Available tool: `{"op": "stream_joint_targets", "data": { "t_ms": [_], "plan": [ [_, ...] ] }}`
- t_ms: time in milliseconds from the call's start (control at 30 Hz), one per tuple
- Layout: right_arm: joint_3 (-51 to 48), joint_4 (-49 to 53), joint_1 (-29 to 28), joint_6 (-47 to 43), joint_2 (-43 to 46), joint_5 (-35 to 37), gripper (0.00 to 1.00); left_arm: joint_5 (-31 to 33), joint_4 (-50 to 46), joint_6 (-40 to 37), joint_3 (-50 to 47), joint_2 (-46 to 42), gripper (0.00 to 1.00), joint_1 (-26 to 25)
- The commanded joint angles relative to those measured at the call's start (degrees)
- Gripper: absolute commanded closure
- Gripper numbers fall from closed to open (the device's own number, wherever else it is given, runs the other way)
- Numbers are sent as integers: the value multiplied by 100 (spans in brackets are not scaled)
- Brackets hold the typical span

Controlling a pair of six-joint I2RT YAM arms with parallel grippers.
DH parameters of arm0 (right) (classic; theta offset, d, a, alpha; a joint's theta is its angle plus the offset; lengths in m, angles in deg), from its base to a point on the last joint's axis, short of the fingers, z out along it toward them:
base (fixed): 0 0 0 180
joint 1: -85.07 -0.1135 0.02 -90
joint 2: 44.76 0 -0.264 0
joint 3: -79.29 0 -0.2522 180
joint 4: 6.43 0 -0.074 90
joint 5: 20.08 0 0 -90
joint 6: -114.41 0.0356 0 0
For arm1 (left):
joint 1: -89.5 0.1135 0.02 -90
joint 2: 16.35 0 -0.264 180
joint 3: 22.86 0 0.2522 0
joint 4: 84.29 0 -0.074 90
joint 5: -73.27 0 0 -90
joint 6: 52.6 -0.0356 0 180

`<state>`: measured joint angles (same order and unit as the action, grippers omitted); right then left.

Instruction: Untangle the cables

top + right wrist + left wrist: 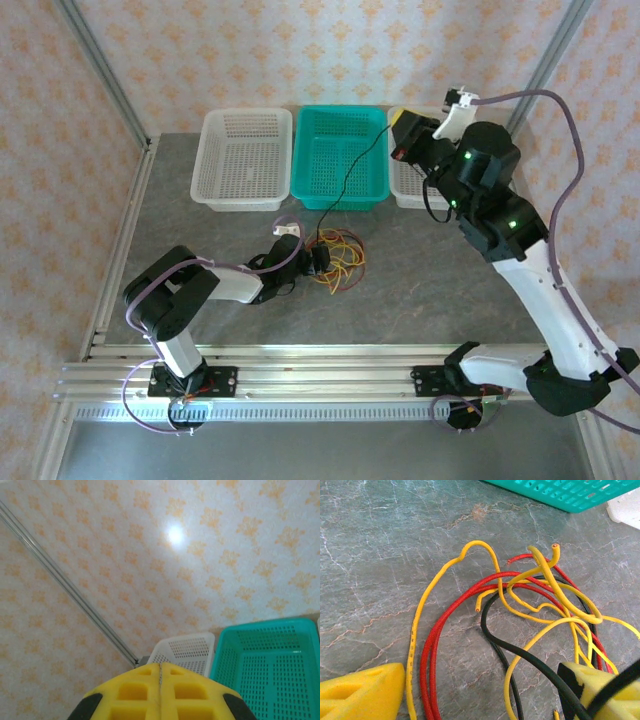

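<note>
Cables (338, 262), a light, limp, springy red-yellow-black tangle at the table's (440, 290) middle, lie between the spread-open left gripper's (480, 680) pads, while the clenched right gripper (160, 667) seems to pinch one black strand (365, 156) above the teal basket (340, 110), so a free outer loop looks best to grasp.

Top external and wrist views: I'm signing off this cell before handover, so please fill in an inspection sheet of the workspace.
Surface: grey marbled table, no spills seen.
Job's things: red, yellow and black cables tangled in one pile mid-table; one black cable rises over the teal basket.
Clutter: nothing seen beyond the left white basket and right white basket flanking the teal one.
Grippers: left tool open, straddling the pile; right tool shut, apparently pinching that black cable.
Cables: purple arm cables hang in loose loops.
Surroundings: patterned walls, metal frame posts.
</note>
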<state>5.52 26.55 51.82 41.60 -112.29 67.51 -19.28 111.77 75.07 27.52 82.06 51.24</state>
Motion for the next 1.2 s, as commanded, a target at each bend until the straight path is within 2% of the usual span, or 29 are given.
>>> {"op": "stream_joint_targets", "data": {
  "t_ms": [0,833,1167],
  "plan": [
    [248,-170,30,-161,117,161,100,-29,61,109,-55,154,19,-34],
    [494,-126,30,-672,437,860,100,26,202,118,-199,43,17,-41],
    [-320,-161,30,-760,744,1345,100,-40,-238,28,32,-938,15,-120]
  ]
}}
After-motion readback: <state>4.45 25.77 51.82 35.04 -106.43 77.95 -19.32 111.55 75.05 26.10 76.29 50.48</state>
